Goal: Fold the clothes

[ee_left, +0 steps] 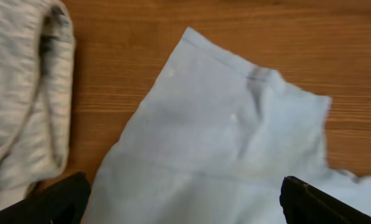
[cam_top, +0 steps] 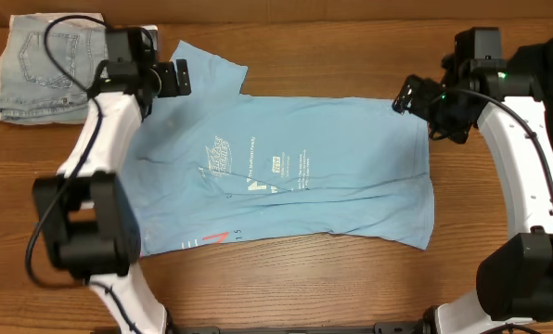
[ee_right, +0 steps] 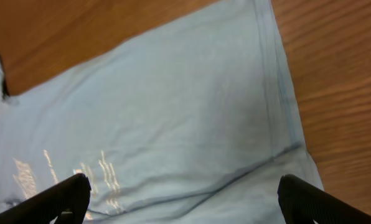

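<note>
Overhead: sky-blue T-shirt [cam_top: 351, 148], wooden table [cam_top: 304, 288] past every edge.

Reaches out with both arms, both grippers spread wide.
Extends the left arm [cam_top: 105, 139] from the near left edge of the desk [cam_top: 286, 288] toward the far left, turns the left gripper [cam_top: 176, 78] inward with jaws fully apart, holds nothing; mirrors this with the right arm [cam_top: 527, 158] on the far right, points the right gripper [cam_top: 406, 96] inward, jaws equally wide, shows dark fingers [ee_right: 58, 198] only at the lower corners of each wrist view.
</note>
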Robot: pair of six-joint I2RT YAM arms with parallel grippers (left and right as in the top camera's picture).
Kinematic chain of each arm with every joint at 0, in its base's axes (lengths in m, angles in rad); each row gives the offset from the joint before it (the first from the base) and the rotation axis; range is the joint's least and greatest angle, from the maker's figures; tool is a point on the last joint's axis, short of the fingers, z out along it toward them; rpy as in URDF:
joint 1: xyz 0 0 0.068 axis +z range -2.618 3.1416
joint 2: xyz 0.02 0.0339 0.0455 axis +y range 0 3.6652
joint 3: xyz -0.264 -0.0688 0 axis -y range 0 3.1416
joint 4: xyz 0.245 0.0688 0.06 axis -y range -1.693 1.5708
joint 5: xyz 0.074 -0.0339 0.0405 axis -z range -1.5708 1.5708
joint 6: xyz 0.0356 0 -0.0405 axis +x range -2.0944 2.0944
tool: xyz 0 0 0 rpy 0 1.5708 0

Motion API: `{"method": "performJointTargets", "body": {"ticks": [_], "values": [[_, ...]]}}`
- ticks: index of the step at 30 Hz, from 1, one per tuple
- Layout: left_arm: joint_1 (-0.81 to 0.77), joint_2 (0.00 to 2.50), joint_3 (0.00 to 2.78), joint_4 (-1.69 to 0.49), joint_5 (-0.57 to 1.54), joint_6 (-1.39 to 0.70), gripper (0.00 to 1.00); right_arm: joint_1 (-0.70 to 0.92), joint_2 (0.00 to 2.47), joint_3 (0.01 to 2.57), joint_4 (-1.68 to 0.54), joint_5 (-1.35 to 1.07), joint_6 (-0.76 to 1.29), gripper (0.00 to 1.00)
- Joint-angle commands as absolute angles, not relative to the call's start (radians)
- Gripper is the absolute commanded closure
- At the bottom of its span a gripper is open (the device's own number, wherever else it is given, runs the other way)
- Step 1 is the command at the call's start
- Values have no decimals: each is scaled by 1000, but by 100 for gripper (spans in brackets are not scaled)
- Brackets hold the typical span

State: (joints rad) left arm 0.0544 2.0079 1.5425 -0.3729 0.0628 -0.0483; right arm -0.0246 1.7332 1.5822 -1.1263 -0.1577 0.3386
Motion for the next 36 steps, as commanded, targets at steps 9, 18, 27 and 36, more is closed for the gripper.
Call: {"method": "performJointTargets", "body": {"ticks": [9,18,27,36], "values": [[61,2276,1652,-292,-9,31,0,-27,1713,1504,-1157,-167,306,0],[71,2319,1652,-214,-27,21,0,-27,1714,1492,-1158,-167,305,0],[80,2319,1652,-98,28,-33,0,-27,1714,1492,-1158,-167,306,0],[80,2357,1652,-101,59,-20,0,-27,1714,1492,-1158,-167,305,0]]}}
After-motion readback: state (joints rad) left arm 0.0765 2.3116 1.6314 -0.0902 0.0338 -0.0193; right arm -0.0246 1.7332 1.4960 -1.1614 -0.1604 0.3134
